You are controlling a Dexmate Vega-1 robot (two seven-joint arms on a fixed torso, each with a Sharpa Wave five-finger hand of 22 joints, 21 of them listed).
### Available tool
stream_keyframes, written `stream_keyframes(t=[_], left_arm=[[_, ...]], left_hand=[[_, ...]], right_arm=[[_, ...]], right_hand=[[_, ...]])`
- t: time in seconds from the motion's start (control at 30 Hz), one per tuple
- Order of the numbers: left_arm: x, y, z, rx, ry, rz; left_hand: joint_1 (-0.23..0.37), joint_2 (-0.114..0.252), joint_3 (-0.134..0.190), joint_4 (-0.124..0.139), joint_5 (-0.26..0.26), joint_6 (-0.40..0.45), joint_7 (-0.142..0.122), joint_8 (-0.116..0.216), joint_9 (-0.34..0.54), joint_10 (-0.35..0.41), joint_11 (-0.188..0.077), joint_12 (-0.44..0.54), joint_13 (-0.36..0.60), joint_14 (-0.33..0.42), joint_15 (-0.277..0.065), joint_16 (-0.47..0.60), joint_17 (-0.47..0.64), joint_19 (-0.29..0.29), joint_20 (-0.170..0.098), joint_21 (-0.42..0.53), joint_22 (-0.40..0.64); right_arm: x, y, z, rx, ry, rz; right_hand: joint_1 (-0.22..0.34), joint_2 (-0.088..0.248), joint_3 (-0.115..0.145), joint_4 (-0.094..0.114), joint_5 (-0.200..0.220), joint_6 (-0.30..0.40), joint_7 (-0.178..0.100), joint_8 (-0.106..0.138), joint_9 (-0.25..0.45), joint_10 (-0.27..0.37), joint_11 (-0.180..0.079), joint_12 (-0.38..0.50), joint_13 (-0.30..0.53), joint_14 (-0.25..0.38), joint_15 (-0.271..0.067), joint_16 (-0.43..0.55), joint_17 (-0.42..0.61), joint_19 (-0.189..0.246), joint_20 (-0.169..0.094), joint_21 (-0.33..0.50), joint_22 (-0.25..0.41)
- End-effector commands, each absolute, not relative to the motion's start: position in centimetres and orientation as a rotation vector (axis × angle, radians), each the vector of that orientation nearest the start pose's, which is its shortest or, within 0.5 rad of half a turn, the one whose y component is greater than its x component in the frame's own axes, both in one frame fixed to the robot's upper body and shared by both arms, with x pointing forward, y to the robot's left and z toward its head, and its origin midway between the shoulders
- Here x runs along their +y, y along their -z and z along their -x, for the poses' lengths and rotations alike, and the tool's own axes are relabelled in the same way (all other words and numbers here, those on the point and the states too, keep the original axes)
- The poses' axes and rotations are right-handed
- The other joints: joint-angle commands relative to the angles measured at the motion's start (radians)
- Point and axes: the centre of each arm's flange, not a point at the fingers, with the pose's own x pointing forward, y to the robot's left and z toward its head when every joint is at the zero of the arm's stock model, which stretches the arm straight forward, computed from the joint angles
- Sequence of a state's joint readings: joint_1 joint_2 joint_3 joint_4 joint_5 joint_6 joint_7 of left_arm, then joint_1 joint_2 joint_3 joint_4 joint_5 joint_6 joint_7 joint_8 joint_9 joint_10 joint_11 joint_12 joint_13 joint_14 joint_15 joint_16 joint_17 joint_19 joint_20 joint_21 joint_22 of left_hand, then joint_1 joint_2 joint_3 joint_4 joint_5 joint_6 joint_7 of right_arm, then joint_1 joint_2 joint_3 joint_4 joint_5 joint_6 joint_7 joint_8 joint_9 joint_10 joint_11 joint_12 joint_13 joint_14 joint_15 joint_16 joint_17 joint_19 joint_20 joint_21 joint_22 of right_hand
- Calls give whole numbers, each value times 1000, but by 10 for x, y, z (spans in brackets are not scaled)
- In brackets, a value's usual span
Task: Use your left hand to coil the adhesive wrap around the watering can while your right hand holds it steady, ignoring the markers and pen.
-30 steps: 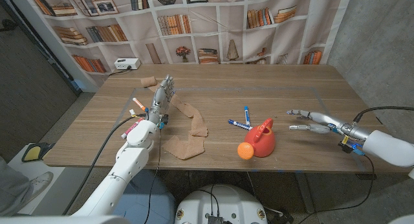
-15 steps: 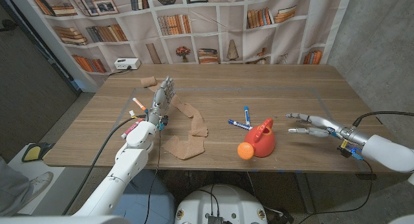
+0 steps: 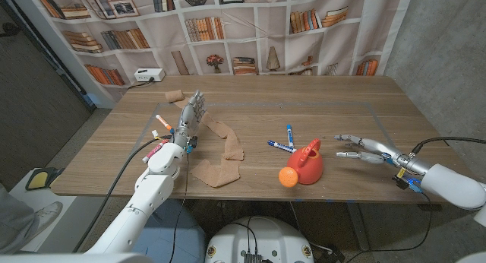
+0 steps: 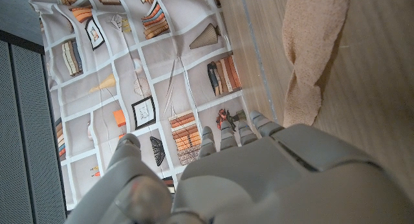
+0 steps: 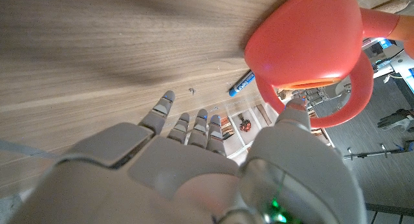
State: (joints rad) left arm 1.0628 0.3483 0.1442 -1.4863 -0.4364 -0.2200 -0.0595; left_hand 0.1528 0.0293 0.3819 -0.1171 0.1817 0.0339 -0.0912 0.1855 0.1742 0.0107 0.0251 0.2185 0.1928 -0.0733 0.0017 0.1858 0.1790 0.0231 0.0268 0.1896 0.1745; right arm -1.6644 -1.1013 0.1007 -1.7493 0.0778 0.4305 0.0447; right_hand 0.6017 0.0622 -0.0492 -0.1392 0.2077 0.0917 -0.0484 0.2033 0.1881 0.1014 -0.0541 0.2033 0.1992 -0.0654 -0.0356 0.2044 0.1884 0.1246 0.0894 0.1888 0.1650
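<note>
Item: my right robot hand (image 3: 357,147), fingers spread, empty, now nearer the watering can (image 3: 306,163) just ahead; left robot hand (image 3: 191,111) open beside adhesive wrap (image 3: 220,153); steadying grasp pending

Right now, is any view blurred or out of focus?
Head view: sharp across the table. Left wrist view: the left hand up close looks soft, the adhesive wrap clearer. Right wrist view: the right hand is blurred, the watering can slightly soft.
</note>
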Motion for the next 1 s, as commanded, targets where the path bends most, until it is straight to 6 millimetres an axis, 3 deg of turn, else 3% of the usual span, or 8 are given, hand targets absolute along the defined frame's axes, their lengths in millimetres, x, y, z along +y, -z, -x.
stream_keyframes(t=[0.03,1.0], left_arm=[[281,71,-618,-588,171,53],[278,73,-617,-589,171,60]], left_hand=[[-4,6,0,-6,1,4,1,1,5,6,2,1,5,-5,6,-1,2,-6,4,4,2],[-4,7,0,-7,1,4,0,1,5,5,3,0,5,-6,5,-1,2,-7,4,4,2]], right_arm=[[-394,125,-473,-499,-320,958],[-387,139,-473,-503,-311,872]], right_hand=[[12,2,4,-3,10,9,-5,1,4,10,1,3,0,8,-62,0,2,9,-1,0,3],[17,1,7,-2,11,15,-7,2,4,13,0,3,0,9,-60,-1,2,13,4,-1,2]])
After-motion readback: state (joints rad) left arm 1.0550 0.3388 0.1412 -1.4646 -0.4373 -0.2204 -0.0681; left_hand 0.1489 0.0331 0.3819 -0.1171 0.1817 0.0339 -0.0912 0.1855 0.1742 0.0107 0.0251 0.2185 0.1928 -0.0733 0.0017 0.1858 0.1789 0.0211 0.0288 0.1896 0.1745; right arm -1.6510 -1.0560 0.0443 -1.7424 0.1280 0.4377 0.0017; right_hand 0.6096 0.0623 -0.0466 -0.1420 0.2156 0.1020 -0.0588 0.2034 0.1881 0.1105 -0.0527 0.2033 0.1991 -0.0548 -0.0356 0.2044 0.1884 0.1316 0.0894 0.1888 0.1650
